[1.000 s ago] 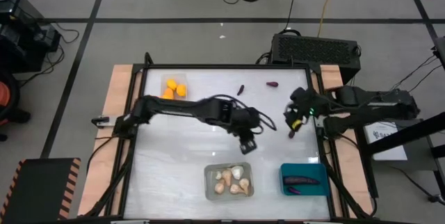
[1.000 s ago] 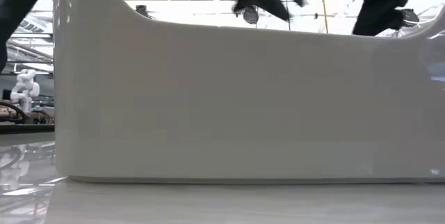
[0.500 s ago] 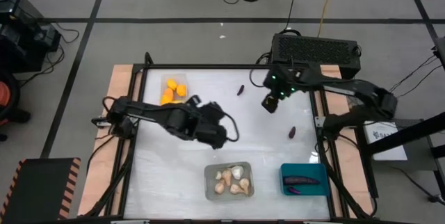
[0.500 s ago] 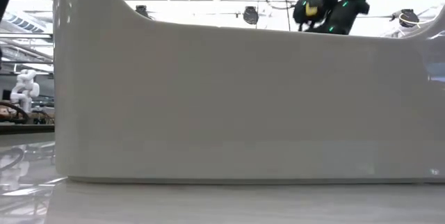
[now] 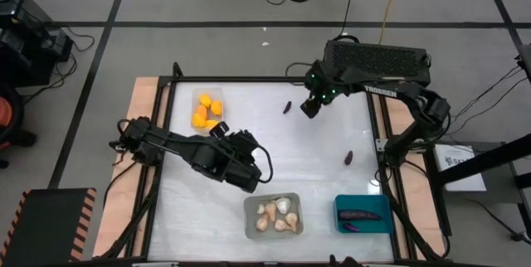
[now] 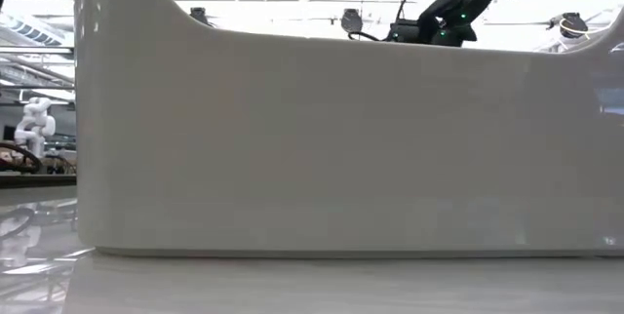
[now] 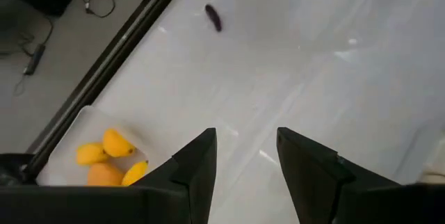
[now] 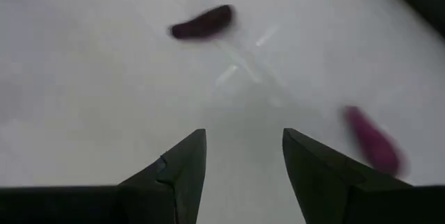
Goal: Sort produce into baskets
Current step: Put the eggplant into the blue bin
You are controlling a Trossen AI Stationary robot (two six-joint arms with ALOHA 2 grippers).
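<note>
Orange-yellow pieces [image 5: 207, 108] lie in the clear basket [image 5: 199, 94] at the far left. Garlic bulbs fill the grey basket [image 5: 249, 217] near the front, and eggplants [image 5: 361, 215] lie in the teal basket [image 5: 342, 205]. My right gripper [image 5: 308, 109] stands open and empty above the table at the far side. One loose eggplant [image 8: 201, 22] lies ahead of it and another [image 8: 372, 140] beside it. A third eggplant [image 5: 349, 157] lies at the right. My left gripper [image 7: 247, 137] is open and empty, up over the table beside the clear basket.
A black vented box [image 5: 377, 55] stands just beyond the table's far edge, behind my right arm. A pale basket wall [image 6: 331, 138] fills most of the low view. Bare white tabletop [image 5: 290, 155] lies between the two arms.
My left gripper has drawn back from mid-table toward the left edge, rising a little and turning toward the far side. My right gripper has swung from the right side toward the far edge and left, coming down near the loose eggplants. The produce has not moved.
</note>
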